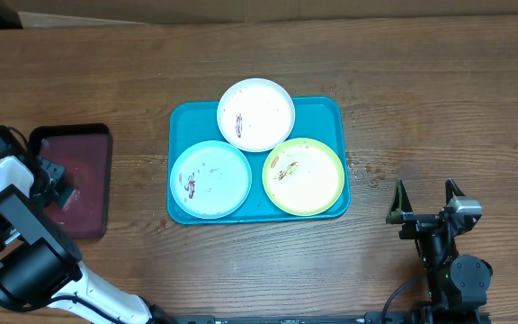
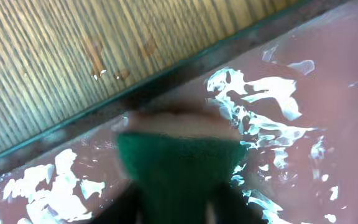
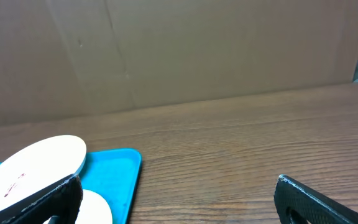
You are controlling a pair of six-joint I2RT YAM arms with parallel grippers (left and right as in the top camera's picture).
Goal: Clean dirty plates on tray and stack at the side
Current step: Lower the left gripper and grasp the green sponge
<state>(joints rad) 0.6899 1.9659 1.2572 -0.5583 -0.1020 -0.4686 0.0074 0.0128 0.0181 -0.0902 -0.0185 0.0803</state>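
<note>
Only the left wrist shows a green sponge (image 2: 179, 163); left end effector (image 1: 64, 192) unclear, right end effector (image 1: 425, 193) released.

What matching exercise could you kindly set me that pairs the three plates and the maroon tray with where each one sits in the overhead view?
Things
1. white plate
2. light blue plate
3. yellow-green plate
4. maroon tray

Places
A. near right corner of the turquoise tray
B. alone, far to the left
C. far side of the turquoise tray, overhanging its rim
D. near left corner of the turquoise tray

Pairs: 1-C, 2-D, 3-A, 4-B
</note>
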